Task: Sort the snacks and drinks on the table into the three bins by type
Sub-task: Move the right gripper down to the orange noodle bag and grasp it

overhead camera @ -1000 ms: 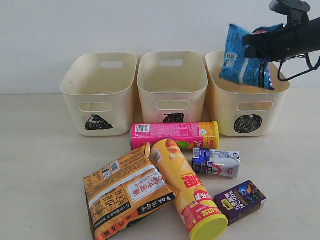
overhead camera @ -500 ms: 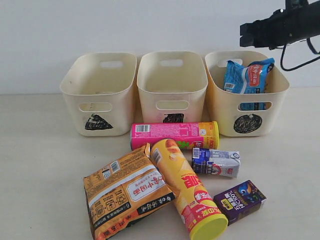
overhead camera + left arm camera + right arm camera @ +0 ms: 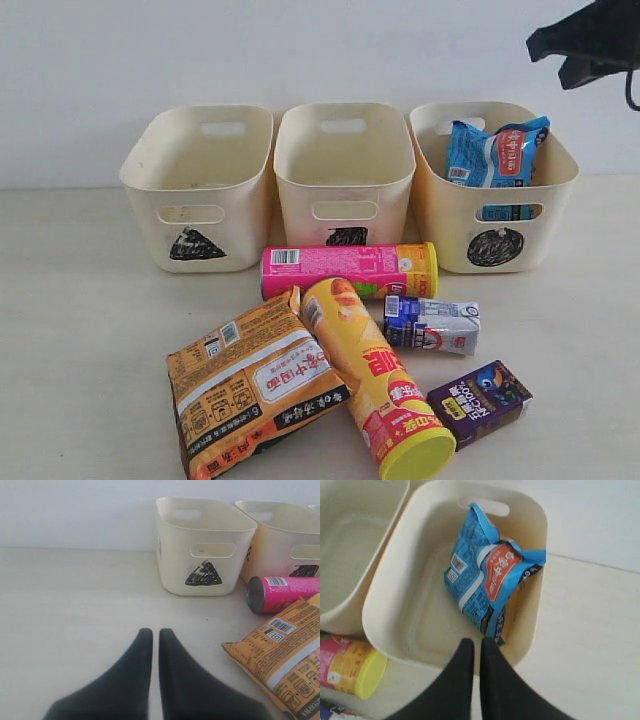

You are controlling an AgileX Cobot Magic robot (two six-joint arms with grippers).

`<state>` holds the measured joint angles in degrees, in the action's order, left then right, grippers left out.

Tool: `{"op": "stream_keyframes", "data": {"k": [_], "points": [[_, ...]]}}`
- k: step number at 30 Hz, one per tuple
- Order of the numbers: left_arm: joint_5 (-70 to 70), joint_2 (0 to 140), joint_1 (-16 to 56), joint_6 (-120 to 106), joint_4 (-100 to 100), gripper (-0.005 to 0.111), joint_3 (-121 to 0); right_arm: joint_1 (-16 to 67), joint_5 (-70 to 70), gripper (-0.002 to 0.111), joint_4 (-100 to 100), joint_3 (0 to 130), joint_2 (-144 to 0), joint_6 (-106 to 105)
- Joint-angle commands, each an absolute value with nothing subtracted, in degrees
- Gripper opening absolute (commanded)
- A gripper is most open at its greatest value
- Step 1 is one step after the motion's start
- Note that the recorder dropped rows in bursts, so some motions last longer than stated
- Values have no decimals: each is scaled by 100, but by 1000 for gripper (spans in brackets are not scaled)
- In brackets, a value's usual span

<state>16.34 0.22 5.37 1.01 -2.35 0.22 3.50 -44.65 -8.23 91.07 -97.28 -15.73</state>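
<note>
Blue packet (image 3: 495, 152) sits in the circle bin (image 3: 447, 225); right claw (image 3: 473, 642) hangs above it, clenched and empty. Orange packet (image 3: 255, 385) lies flat on the worktop (image 3: 80, 300), on the left arm's side. Left claw (image 3: 151, 632), clenched and empty, is judged nearer.

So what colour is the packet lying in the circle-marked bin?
Blue with a red-orange label panel: the packet shows best in the right wrist view, inside the circle bin.

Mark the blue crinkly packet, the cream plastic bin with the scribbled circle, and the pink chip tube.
Blue crinkly packet (image 3: 497, 152): exterior view, on its printed front.
Cream plastic bin with the scribbled circle (image 3: 450, 224): exterior view, on its bare front wall.
Pink chip tube (image 3: 345, 270): exterior view, middle of its side.
</note>
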Motion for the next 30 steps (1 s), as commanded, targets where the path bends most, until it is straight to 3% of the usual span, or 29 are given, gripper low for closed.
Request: {"op": "stream_keyframes", "data": {"k": [1, 14, 30], "points": [[1588, 0, 524, 148, -216, 4, 0, 460, -4192, 0, -474, 8328, -9164, -1299], [1599, 0, 524, 148, -216, 4, 0, 667, -3446, 0, -2077, 5905, -7558, -3614], [1599, 0, 524, 148, -216, 4, 0, 3581, -3575, 0, -2066, 5463, -7495, -4939]]}}
